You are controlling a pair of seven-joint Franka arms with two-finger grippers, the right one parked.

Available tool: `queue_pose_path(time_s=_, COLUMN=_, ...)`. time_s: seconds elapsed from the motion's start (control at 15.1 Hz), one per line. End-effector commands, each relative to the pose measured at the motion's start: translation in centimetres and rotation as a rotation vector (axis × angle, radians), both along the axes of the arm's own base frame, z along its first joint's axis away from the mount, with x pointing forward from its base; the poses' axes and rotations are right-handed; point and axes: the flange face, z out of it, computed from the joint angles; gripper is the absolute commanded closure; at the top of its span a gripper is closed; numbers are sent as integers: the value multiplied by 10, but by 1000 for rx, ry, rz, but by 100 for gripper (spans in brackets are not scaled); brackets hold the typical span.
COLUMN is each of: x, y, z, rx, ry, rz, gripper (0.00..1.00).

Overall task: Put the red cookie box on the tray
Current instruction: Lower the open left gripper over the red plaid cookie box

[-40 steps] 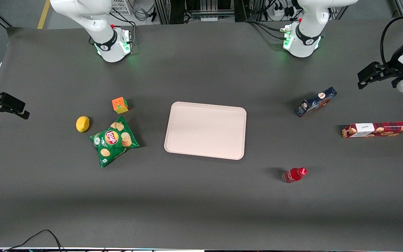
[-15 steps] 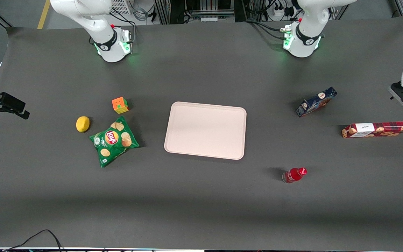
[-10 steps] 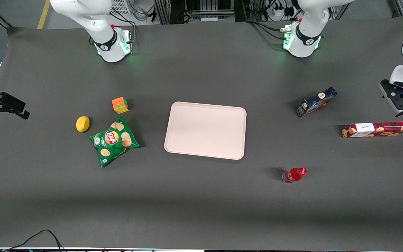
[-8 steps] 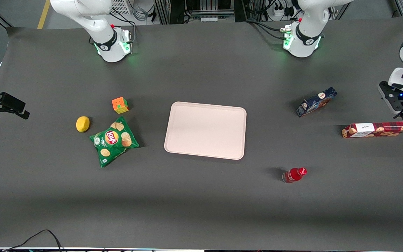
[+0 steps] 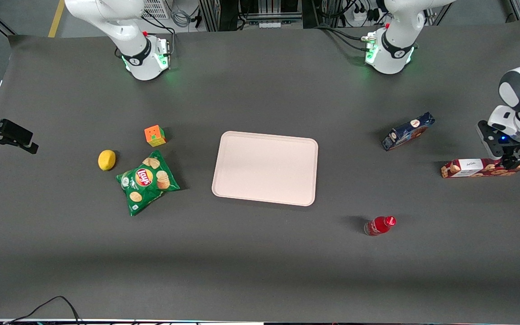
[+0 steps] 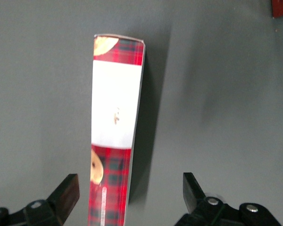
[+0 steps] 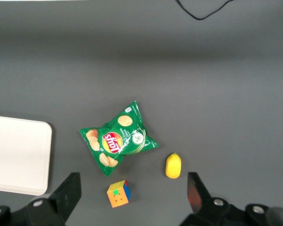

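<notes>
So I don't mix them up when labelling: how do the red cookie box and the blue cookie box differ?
The red cookie box is long, slim and red plaid with a white label; the blue cookie box is shorter and dark blue. The red one lies square to the table edge, the blue one angled. The open gripper is over the red box only. Both show cookie pictures.

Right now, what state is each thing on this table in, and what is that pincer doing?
pincer: open, fingers straddling the red cookie box, not closed on it.
red cookie box: standing on a long edge on the table, not on the tray.
tray: flat, nothing on it.
blue cookie box: on the table, tilted.
red bottle: upright, capped.
chip bag: lying flat, sealed.
</notes>
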Motion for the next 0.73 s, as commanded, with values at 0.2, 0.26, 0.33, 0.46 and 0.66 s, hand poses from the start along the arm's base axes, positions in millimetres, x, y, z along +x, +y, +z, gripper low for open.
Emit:
queue_pose_path(time_s=0.2, x=19, y=15, z=-32, rx=-72, ry=4, rz=-54, gripper=2)
queue_pose_path(time_s=0.26, x=19, y=15, z=-34, rx=-72, ry=7, rz=-54, gripper=2)
queue_pose_path(time_s=0.33, x=21, y=16, z=-35, rx=-72, ry=7, rz=-53, gripper=2)
queue_pose_path(time_s=0.46, x=24, y=17, z=-39, rx=-70, ry=9, rz=-53, gripper=2)
queue_pose_path(time_s=0.66, x=25, y=18, z=-44, rx=-67, ry=7, rz=-52, gripper=6)
